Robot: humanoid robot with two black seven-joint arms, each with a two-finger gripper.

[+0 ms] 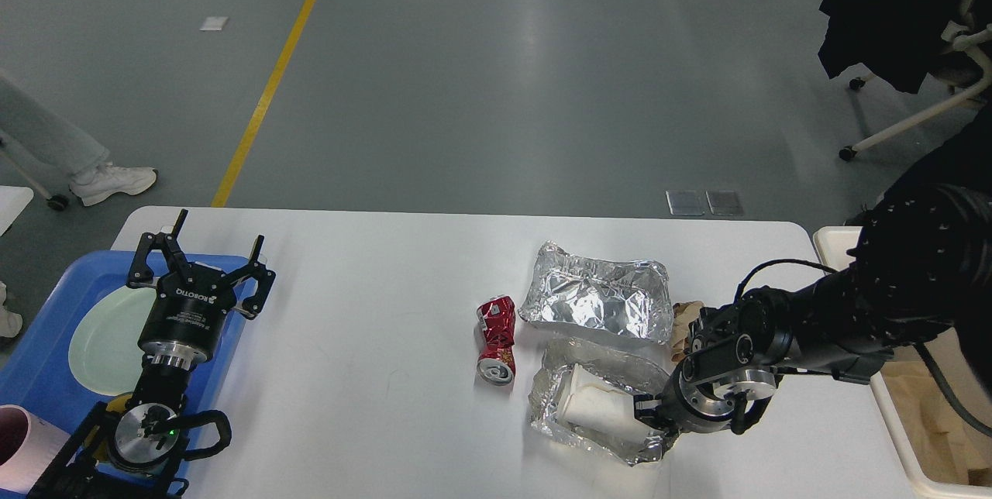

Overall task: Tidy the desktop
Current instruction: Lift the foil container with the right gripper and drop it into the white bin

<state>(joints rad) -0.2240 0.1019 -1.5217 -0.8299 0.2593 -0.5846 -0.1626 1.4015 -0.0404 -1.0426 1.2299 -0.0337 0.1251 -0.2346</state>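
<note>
The white desktop (pixel 372 305) holds a crushed red can (pixel 496 340), an empty foil tray (pixel 597 301) behind it, and a second foil tray (pixel 558 406) nearer me with a white paper cup (pixel 597 408) lying in it. My right gripper (pixel 649 410) is at the near tray's right edge, its fingers closed on the foil rim. My left gripper (pixel 198 251) is open and empty, held level over the desktop's left end beside the blue tray.
A blue tray (pixel 31 367) at the left holds a pale green plate (pixel 101 340) and a pink cup (pixel 19 441). A cream bin (pixel 903 437) stands off the right end. Crumpled brown paper (pixel 686 321) lies by the far foil tray. People and a chair stand beyond.
</note>
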